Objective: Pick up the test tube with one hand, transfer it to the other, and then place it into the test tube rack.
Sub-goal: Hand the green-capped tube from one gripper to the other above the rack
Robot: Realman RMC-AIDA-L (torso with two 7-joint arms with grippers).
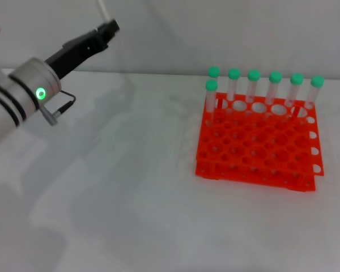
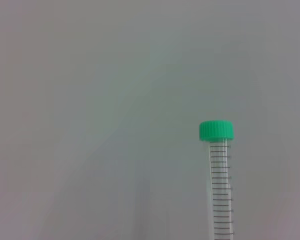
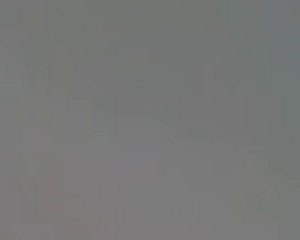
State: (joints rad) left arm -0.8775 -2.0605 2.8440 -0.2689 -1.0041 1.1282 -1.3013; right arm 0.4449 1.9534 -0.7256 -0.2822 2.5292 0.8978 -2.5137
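Note:
My left gripper [image 1: 109, 26], black on a thick white arm with a green light, is raised at the far left, well to the left of the rack. It is shut on the test tube [image 2: 221, 185], a clear graduated tube with a mint-green cap [image 2: 216, 130]. In the head view only a pale stretch of the tube [image 1: 103, 8] shows above the fingers, running out of the top of the picture. The orange test tube rack [image 1: 255, 144] stands on the white table at the right, with several green-capped tubes [image 1: 254, 85] upright along its far side. My right gripper is out of view.
The white table [image 1: 130, 198] spreads in front of and to the left of the rack. A pale wall runs behind the table. The right wrist view shows only a plain grey surface.

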